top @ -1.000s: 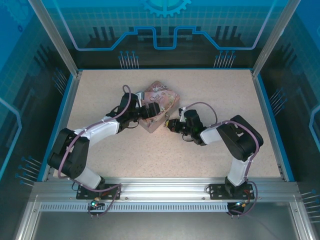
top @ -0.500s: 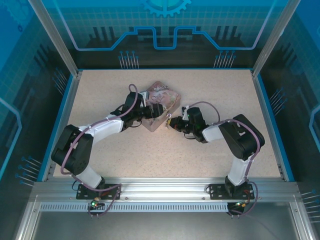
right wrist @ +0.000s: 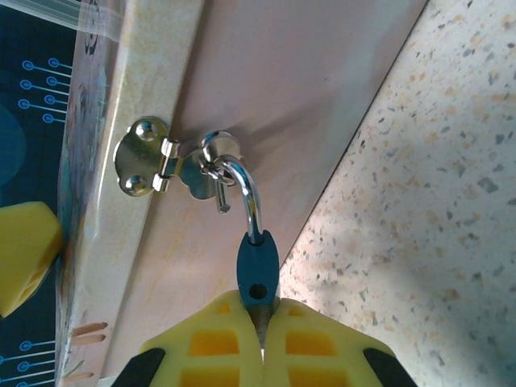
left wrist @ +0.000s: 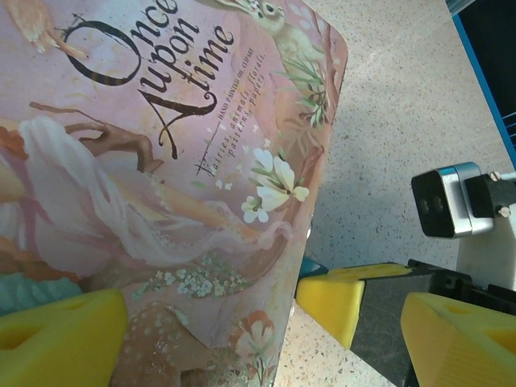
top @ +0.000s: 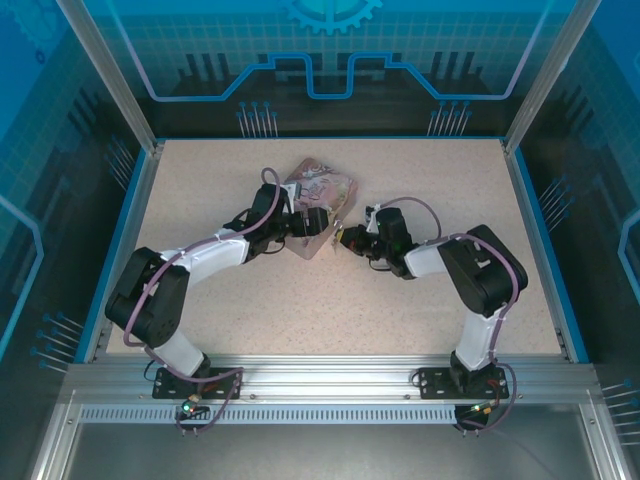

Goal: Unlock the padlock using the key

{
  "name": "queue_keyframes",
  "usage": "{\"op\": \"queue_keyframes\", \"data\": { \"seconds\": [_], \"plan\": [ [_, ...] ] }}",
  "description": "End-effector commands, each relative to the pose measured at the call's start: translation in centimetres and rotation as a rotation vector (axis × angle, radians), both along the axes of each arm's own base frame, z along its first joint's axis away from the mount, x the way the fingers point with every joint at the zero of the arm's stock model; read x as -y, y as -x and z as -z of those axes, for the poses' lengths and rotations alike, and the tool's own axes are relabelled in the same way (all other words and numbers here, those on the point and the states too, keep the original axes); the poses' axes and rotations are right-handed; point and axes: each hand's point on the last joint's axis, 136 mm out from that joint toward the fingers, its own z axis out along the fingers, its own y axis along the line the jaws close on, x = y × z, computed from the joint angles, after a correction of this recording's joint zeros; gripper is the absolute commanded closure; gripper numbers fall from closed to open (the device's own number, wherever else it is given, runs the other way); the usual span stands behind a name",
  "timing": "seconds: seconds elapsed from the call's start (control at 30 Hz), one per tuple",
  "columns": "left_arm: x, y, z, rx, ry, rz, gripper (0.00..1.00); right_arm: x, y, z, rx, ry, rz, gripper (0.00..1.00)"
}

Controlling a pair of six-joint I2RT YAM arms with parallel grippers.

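Note:
The padlock (right wrist: pixel 258 262), small with a blue-teal body, hangs by its thin shackle (right wrist: pixel 246 197) from the hasp (right wrist: pixel 149 165) on the side of the pink tin (top: pixel 322 195). One shackle end hangs free and its hole in the body is empty. My right gripper (right wrist: pixel 260 302) is shut on the key (right wrist: pixel 260 316), a dull metal sliver running up into the padlock's underside. My left gripper (left wrist: pixel 262 302) stands open, astride the tin's right-hand edge. Its left finger (left wrist: pixel 56 339) lies over the lid, its right finger (left wrist: pixel 459 339) off the tin. A teal bit of padlock (left wrist: pixel 310 266) peeks past the tin's edge.
The tin (left wrist: pixel 161 161) lies near the table's middle, turned like a diamond. The two grippers (top: pixel 310 222) (top: pixel 345 238) crowd its right-hand edge. My right wrist's camera (left wrist: pixel 443 201) is close beside my left gripper. Bare speckled table (top: pixel 430 170) lies all round, edged by blue walls.
The right gripper has moved farther from the bases, and the tin has shifted and turned a little the same way. The right gripper stays shut at the padlock, the left stays open.

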Motion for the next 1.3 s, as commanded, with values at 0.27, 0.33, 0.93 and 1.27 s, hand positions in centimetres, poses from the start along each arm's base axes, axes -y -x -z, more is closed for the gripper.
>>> {"op": "queue_keyframes", "data": {
  "seconds": [0.27, 0.33, 0.93, 1.27],
  "plan": [
    [-4.6, 7.2, 10.7, -0.412, -0.219, -0.059, 0.11, 2.3, -6.2, -4.2, 0.222, -0.032, 0.099, 1.0],
    [-4.6, 7.2, 10.3, -0.409, -0.213, -0.059, 0.1, 2.1, -5.3, -3.8, 0.205, -0.031, 0.076, 1.0],
    [-0.8, 4.2, -2.9, -0.124, 0.005, 0.03, 0.1, -0.2, 2.6, -0.6, 0.082, 0.039, 0.0, 1.0],
    [5.1, 1.6, -3.9, -0.078, 0.119, 0.14, 0.13, -1.4, 3.5, -0.5, 0.074, 0.031, -0.022, 1.0]
  ]
}}
